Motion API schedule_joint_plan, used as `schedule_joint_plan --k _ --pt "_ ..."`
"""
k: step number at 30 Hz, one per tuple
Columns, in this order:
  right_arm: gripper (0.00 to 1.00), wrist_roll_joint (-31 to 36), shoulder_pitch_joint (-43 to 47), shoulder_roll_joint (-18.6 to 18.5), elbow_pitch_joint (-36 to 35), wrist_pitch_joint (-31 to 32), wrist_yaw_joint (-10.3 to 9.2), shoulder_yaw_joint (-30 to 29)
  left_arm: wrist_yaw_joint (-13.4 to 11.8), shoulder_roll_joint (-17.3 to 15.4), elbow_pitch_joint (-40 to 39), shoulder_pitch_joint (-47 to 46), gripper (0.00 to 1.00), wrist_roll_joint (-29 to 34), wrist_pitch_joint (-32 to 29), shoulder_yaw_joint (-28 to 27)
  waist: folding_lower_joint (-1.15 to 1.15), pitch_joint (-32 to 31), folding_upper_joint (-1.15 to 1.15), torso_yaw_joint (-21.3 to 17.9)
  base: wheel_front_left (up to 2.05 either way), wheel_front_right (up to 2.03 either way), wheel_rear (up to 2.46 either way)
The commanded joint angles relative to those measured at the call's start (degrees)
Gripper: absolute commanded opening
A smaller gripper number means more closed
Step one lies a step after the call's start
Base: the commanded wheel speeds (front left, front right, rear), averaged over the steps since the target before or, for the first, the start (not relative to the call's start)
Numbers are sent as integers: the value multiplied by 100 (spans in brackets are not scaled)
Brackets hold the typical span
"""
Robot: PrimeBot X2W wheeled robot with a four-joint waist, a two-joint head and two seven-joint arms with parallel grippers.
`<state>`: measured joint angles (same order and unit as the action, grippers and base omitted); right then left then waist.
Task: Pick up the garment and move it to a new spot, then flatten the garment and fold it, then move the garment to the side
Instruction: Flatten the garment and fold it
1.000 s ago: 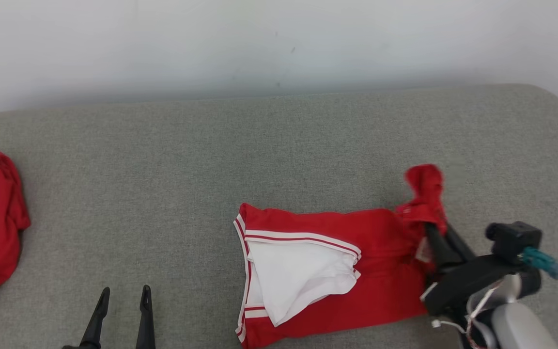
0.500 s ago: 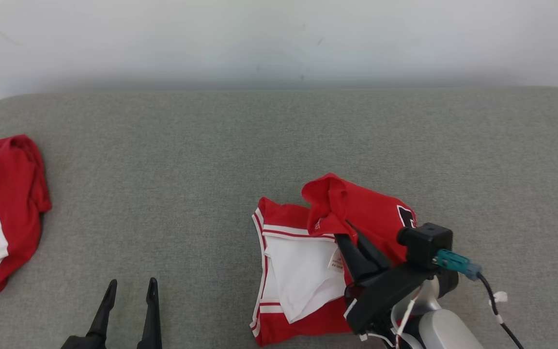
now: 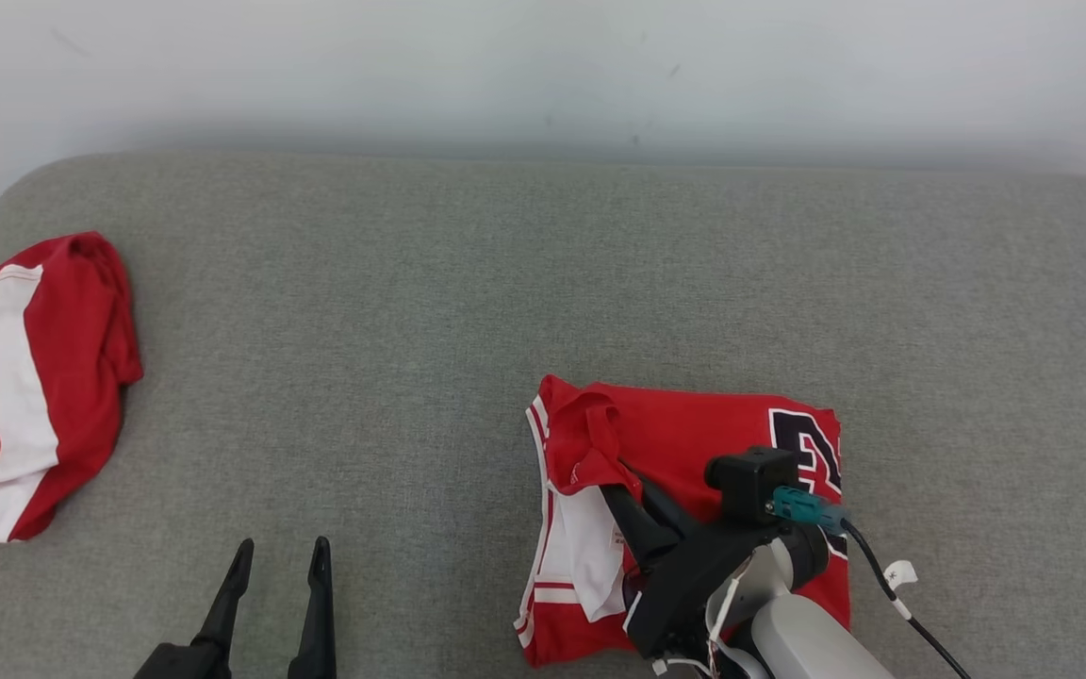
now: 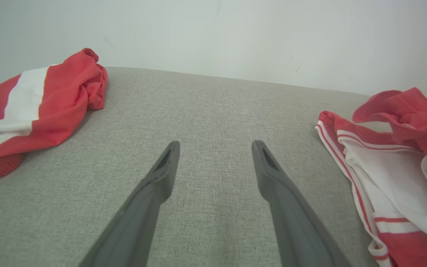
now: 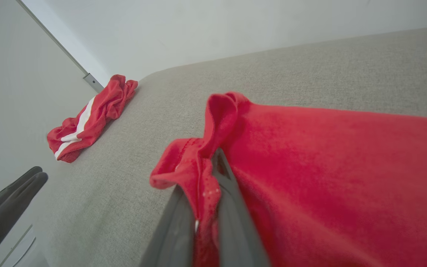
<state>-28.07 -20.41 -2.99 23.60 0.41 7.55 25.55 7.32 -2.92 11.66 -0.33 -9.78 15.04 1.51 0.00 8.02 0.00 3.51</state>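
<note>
**Fold step in progress.** The red knit garment with white striped trim (image 3: 694, 438) lies near the front edge of the grey woven cushion (image 3: 411, 330), right of centre. The right gripper (image 3: 628, 495), fingers pinching a red hem, holds that hem above the garment's striped left edge. The left gripper (image 3: 281, 556) hovers at the front edge, fingers spread. The next move probably calls for laying the hem flush, then letting go. A second earlier the hem stood at the garment's right end; now a dark numeral faces up. The camera has also shifted.
</note>
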Motion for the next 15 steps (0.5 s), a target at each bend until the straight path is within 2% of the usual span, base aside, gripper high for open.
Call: schedule_joint_plan --k 1,7,8,9,10,15 --pt "0 -30 -83 20 77 -67 -15 35 -8 6 19 -67 100 -24 10 12 0 -3 0 30 0 0 0" --pt "0 -270 -452 20 897 -426 -15 230 -21 7 84 -96 100 -87 10 79 0 -7 0 92 0 0 0" --pt "16 -334 -491 20 977 -457 -15 282 -21 6 98 -91 100 -90 10 84 0 -17 0 100 0 0 0" --pt "62 -380 -528 21 1035 -486 -15 345 -20 6 110 -84 100 -85 10 91 0 -29 0 104 0 0 0" --pt "100 -476 -558 23 1070 -524 -15 420 -20 7 126 -73 100 -80 10 97 0 -46 0 106 0 0 0" --pt "100 -657 -714 19 1100 -848 -15 521 -16 6 181 4 100 -43 10 109 0 -152 0 94 0 0 0"
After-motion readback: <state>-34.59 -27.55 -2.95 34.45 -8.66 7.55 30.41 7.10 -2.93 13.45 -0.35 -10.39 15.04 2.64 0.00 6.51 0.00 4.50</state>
